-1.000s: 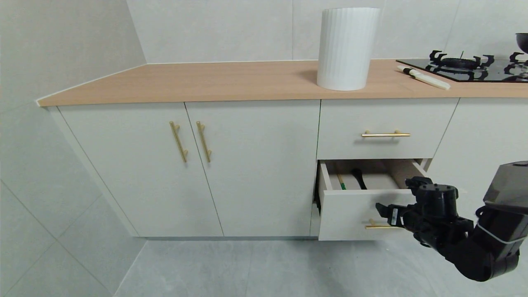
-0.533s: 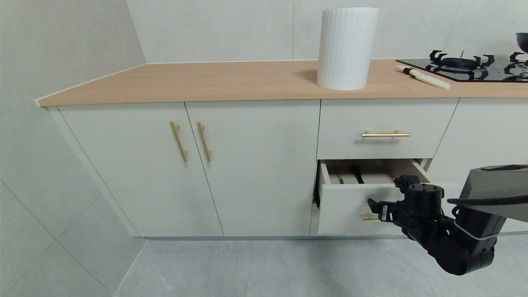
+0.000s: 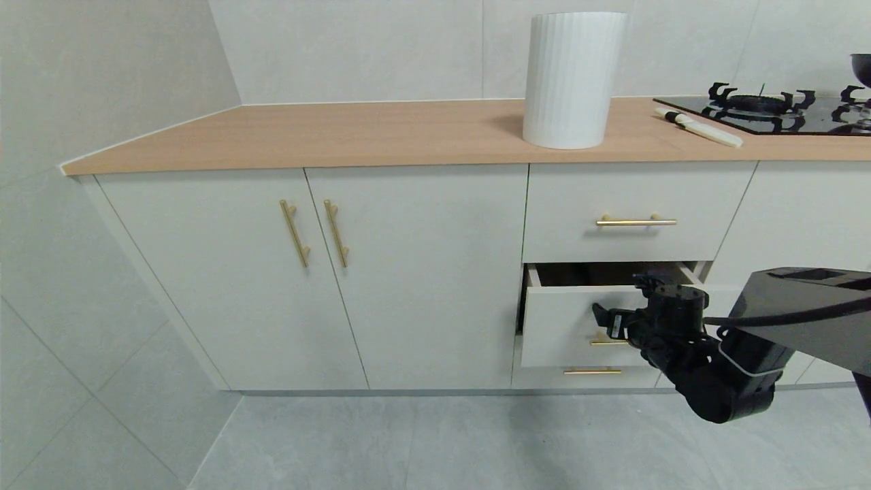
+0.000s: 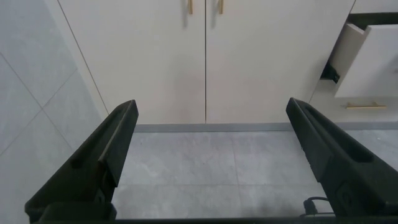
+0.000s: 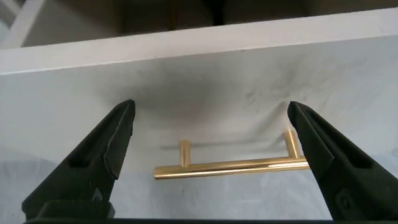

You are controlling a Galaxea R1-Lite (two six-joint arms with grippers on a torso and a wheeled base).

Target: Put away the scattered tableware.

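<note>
The right gripper (image 5: 210, 118) is spread wide at the drawer (image 3: 558, 320) — low down, open a little — which looks hard and should slide easily, so its gold handle (image 5: 231, 166) is the place to hold.

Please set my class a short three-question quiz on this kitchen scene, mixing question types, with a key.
1. True or false: the middle drawer is fully shut.
2. The right tool is: A open, facing the drawer's gold handle; B shut on that handle; C gripping a spoon.
3. How many handles do the cabinet doors carry together?
Key: 1 false, it stands slightly out with a dark gap behind its front; 2 A; 3 two.
</note>
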